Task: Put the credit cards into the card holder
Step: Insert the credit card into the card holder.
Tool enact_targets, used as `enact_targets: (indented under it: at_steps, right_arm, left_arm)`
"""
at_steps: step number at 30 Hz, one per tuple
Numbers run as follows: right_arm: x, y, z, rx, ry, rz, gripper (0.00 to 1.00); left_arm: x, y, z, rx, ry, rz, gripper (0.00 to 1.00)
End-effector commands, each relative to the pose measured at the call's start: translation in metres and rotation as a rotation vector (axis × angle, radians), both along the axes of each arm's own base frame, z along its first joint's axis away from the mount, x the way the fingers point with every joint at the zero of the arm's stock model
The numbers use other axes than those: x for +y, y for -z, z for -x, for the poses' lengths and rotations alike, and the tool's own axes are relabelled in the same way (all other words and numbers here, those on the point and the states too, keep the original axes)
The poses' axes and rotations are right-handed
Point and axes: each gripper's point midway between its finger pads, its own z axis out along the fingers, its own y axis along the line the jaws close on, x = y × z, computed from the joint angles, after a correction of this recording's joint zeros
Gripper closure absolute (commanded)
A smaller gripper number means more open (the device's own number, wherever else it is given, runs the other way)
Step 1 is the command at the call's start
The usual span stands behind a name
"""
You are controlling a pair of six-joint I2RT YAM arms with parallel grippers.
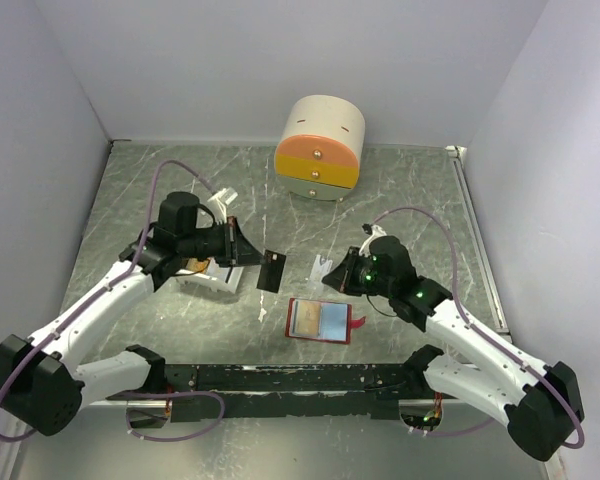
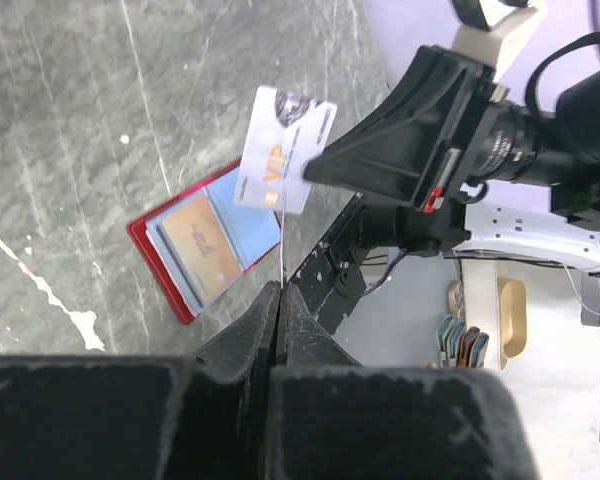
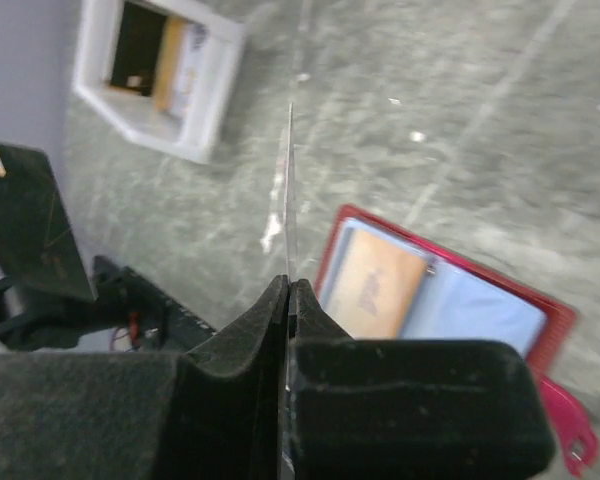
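Note:
The red card holder (image 1: 320, 320) lies open on the table, with pale-blue and tan sleeves facing up; it also shows in the left wrist view (image 2: 205, 240) and the right wrist view (image 3: 430, 290). My left gripper (image 1: 250, 256) is shut on a dark card (image 1: 272, 270), held in the air up and left of the holder; that card is edge-on in the left wrist view (image 2: 280, 240). My right gripper (image 1: 342, 272) is shut on a white card marked VIP (image 2: 283, 150) just above the holder's far edge; this card is edge-on in the right wrist view (image 3: 289, 190).
A white rectangular tray (image 1: 218, 276) with more cards lies under my left arm and shows in the right wrist view (image 3: 205, 110). A round cream-and-orange drawer box (image 1: 320, 147) stands at the back. Walls close in the table on three sides.

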Motion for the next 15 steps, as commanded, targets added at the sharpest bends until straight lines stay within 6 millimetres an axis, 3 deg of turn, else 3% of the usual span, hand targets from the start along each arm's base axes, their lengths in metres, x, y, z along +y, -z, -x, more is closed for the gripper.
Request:
enact_targets:
  at_steps: [1, 5, 15]
  right_arm:
    - [-0.046, 0.025, 0.006, 0.071, 0.11, 0.241, 1.0]
    - [-0.056, 0.03, 0.013, 0.102, 0.11, 0.292, 1.0]
    - [-0.058, 0.058, 0.029, 0.181, 0.06, 0.306, 1.0]
  left_arm:
    - [-0.015, 0.004, -0.005, 0.013, -0.054, 0.035, 0.93]
    - [-0.037, 0.023, 0.007, 0.063, -0.044, 0.04, 0.93]
    - [-0.076, 0.082, 0.03, 0.165, 0.023, -0.03, 0.93]
